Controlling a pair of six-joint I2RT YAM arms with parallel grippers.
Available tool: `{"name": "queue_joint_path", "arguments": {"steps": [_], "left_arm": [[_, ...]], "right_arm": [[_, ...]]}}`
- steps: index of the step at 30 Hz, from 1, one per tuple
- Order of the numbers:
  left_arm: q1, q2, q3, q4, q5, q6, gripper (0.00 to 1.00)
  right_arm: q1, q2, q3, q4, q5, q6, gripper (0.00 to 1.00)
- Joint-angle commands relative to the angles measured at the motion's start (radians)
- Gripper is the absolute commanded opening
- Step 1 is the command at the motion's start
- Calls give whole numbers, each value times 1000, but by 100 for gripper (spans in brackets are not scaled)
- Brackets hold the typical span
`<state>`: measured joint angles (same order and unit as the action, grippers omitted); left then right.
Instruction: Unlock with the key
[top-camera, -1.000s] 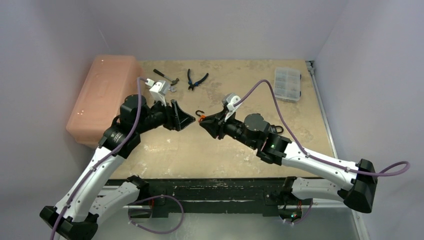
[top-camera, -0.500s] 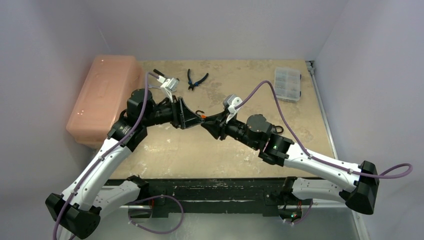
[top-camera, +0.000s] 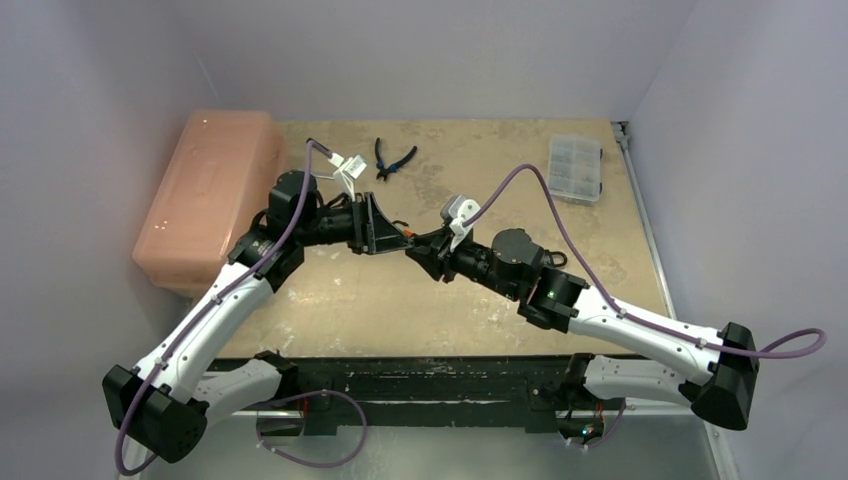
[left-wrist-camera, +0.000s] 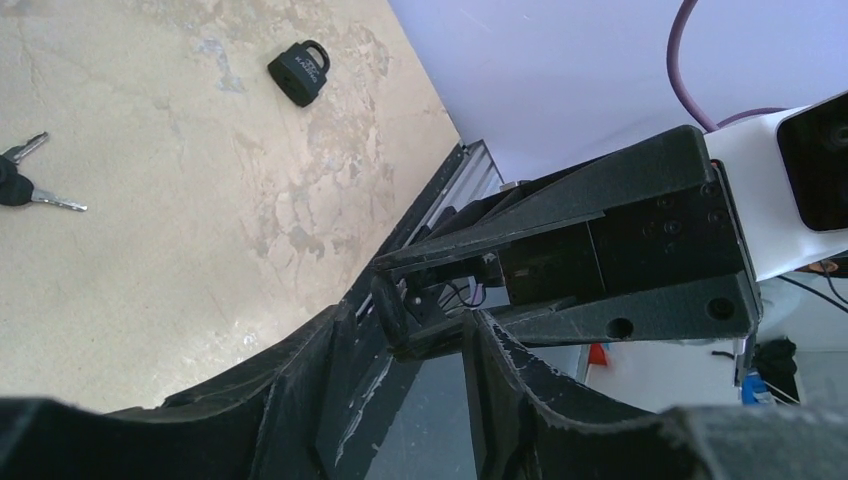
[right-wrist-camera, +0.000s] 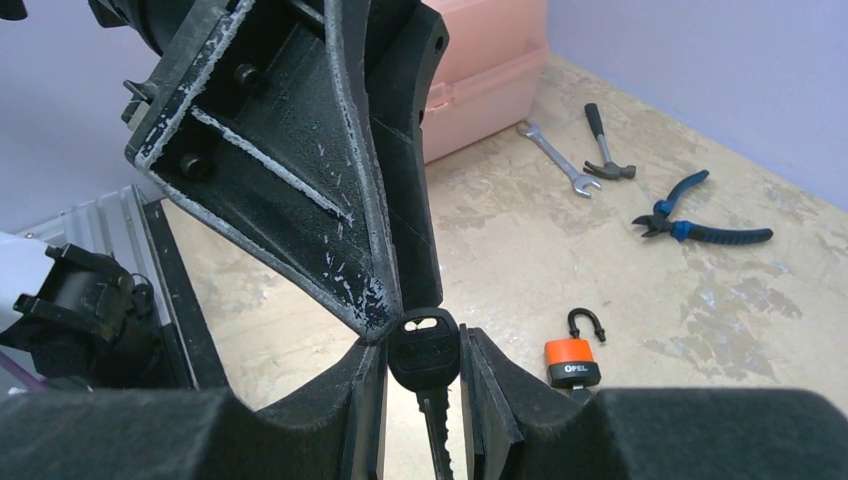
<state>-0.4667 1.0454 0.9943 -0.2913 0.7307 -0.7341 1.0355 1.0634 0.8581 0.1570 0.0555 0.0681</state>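
While right gripper (right-wrist-camera: 422, 362) clamps key (right-wrist-camera: 424, 340), left gripper (left-wrist-camera: 405, 335) jaws apart at key head: centre, close squarely on head before right releases.

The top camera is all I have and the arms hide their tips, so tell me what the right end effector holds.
Observer: The right end effector pinches a black-headed key, head outward.
Operator: Now the other arm.
Observer: The left end effector is open, poised right at the key's head; contact unclear.
Operator: Find the padlock.
Observer: An orange padlock lies on the table beyond the key.
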Motion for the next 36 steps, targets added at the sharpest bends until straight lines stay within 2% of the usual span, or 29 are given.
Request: {"name": "queue_joint_path", "arguments": {"steps": [1,11,15,21,25,26,27,28,31,33,36], "left_arm": [[2,20,-4,52,41,-49,46],[2,66,-5,24,62,-64,46],[2,69,-13,24,65,-69,31],[2,60,-16,29,78,-74,0],[2,47,-20,23,54,-77,0],[2,41,-21,22,41,-77,0],[2,35,-20,20,26,-73,0],[2,29,-17,18,5,-69,0],[2,8,-1,2,-50,-49,0],[3,-2,8,2,-62,-39,0],[2,-10,11,17,-55,-36,0]], "right_arm": [[5,-27,13,71,-53,-42,18],[6,-19,22,68,-79,-63,18],[6,-15,24,75,-76,-63,18],[6,5,35,72,-64,-63,18],[6,16,34,73,-59,-62,19],[6,16,33,72,-46,-56,21],[6,14,34,64,-39,-52,29],[6,9,35,54,-35,-50,43],[5,-26,33,5,-52,-32,71],[4,-60,18,-28,-51,-43,78],[3,-83,13,-107,-54,-79,80]]}}
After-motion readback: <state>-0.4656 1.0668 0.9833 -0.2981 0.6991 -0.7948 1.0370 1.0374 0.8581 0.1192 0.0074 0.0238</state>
